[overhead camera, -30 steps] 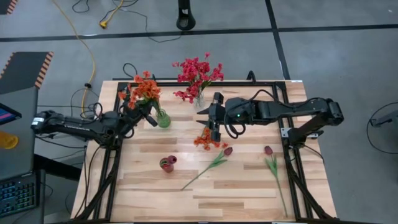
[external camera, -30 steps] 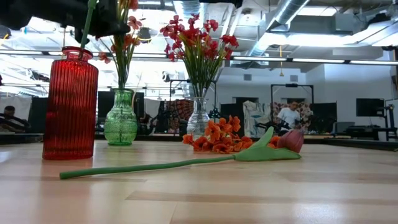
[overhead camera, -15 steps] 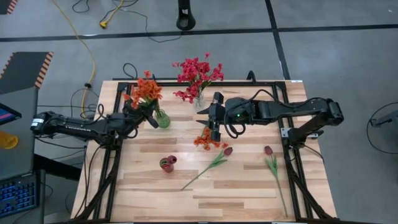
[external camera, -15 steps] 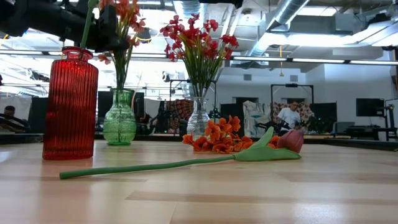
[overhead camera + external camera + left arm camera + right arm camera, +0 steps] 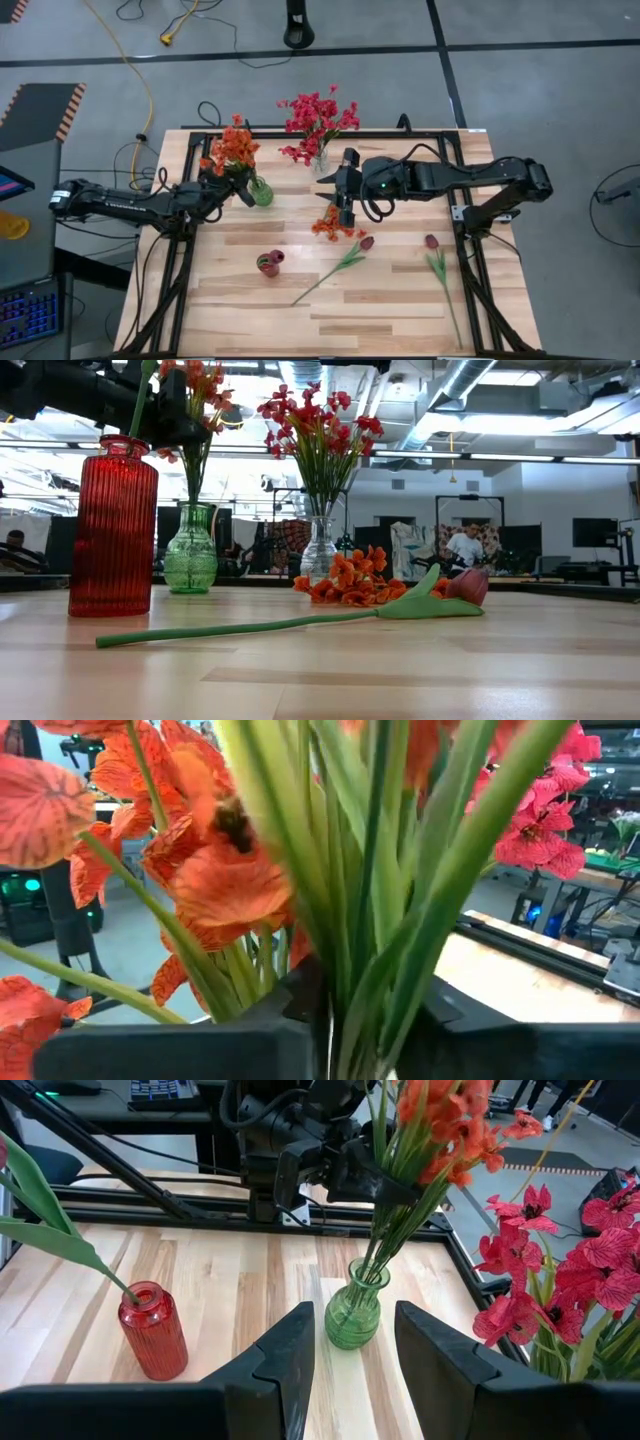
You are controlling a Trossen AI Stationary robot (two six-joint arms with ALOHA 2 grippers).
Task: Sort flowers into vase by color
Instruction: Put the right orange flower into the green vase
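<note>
Orange flowers (image 5: pixel 233 150) stand with their stems in the green vase (image 5: pixel 262 190) at the table's far left. My left gripper (image 5: pixel 355 1020) is opening about their stems above the vase neck. A clear vase (image 5: pixel 319 550) holds pink-red flowers (image 5: pixel 318 120). A red vase (image 5: pixel 269 263) holds one green stem (image 5: pixel 140 400). An orange spray (image 5: pixel 335 225) and two tulips (image 5: pixel 335 268) (image 5: pixel 438 265) lie flat on the table. My right gripper (image 5: pixel 346 215) hangs open above the loose orange spray, holding nothing. My left gripper has the bundle of green stems (image 5: pixel 370 950) between its two fingers, just below the blossoms and above the vase neck. The fingers (image 5: pixel 372 1180) come in level from the table's left and lie across the stems. The stems lean slightly, their lower ends inside the green vase (image 5: pixel 352 1315).
The green and clear vases stand close together on the far half of the table. The near half holds only the red vase and the two loose tulips. A black frame rail (image 5: pixel 470 280) runs along each side. People show in the room beyond (image 5: pixel 465 545).
My left gripper has sunk a little with the orange flowers, and their stems have gone deeper into the green vase. The right arm has kept still.
</note>
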